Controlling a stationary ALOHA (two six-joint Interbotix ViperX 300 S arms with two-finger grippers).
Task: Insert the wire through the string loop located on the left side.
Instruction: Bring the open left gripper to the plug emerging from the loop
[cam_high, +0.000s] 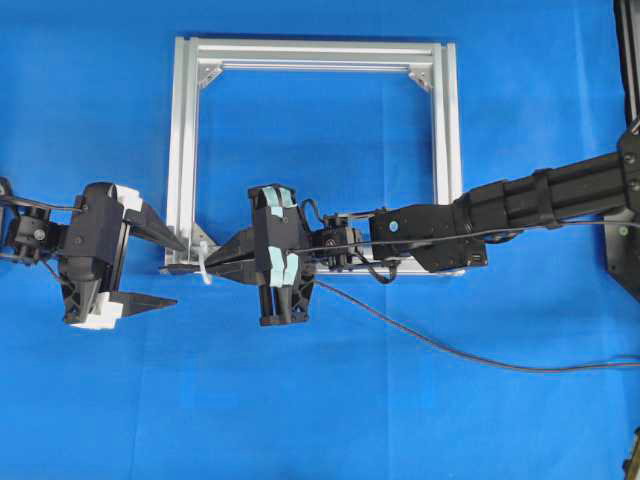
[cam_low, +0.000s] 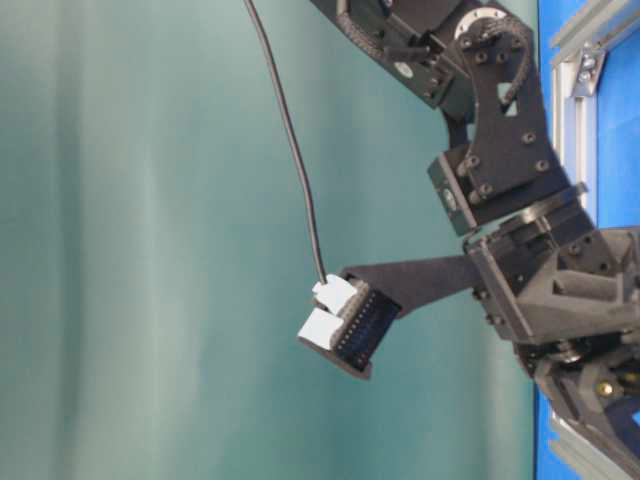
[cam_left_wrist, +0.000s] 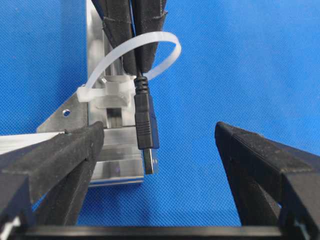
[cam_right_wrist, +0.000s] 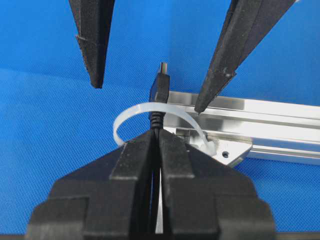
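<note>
1. Overhead exterior: shows the whole layout. Silver frame lying flat on the blue table; right gripper reaching across to the frame's lower left corner, jaws pinched together on the wire, which trails off over the table to the right edge. Left gripper just left of that corner, jaws spread wide, nothing between them. String loop only a small white speck between the two grippers; plug too small to make out.

2. Left wrist-mounted: gives the detail lost from above. String loop arching up from its white mount at the frame corner. Wire's plug poking through the loop toward the camera, metal tip forward. Right gripper's fingers closed on the cable just behind the loop. Left gripper wide apart either side of the plug, touching neither plug nor loop.

3. Right wrist-mounted: same spot from the opposite side. Right gripper clamped tight on the wire, plug past the loop. Left fingertips hanging open beyond, plug between them without contact.

4. Table-level exterior: shows neither loop nor plug. Only arm links, a bracket with a white-taped camera board and a thin black cable against a green backdrop; cannot tell grip state from here.
</note>
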